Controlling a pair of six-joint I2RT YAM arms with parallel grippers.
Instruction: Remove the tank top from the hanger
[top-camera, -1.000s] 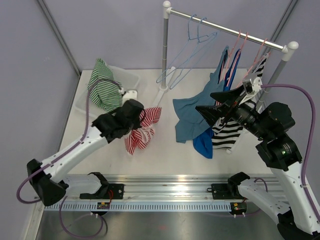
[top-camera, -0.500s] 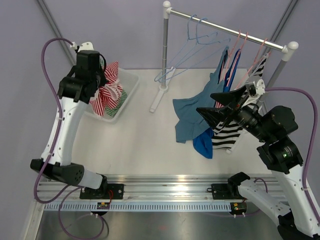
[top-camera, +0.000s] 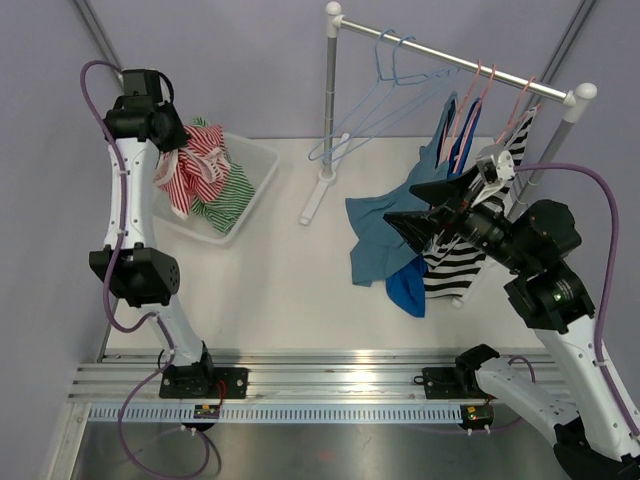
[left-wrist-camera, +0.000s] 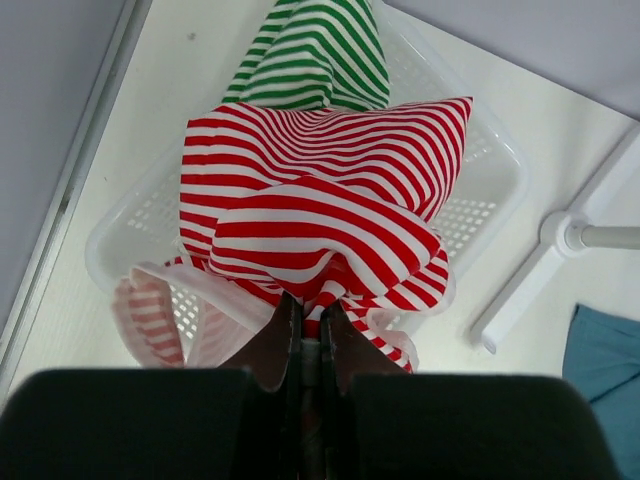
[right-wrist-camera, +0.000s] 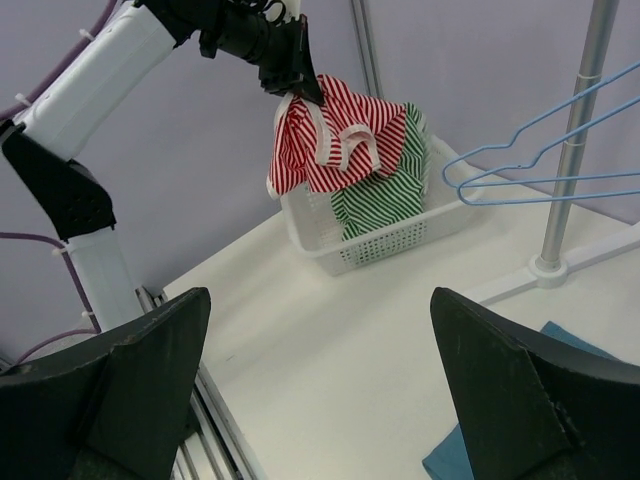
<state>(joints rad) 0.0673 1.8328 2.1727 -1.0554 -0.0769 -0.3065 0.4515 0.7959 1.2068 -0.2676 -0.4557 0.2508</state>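
My left gripper is shut on a red-and-white striped tank top and holds it hanging over the white basket. In the left wrist view the gripper pinches the red striped cloth above a green striped top lying in the basket. My right gripper is open and empty beside the tops on the rail; it also shows in the right wrist view. Two empty blue hangers hang on the rail.
A teal top, a blue top and a black-and-white striped top hang on pink hangers at the rail's right end. The rack's post and foot stand mid-table.
My left arm has swung the red striped top from the middle of the table up and back to above the basket. The right gripper has stayed open near the hanging tops.
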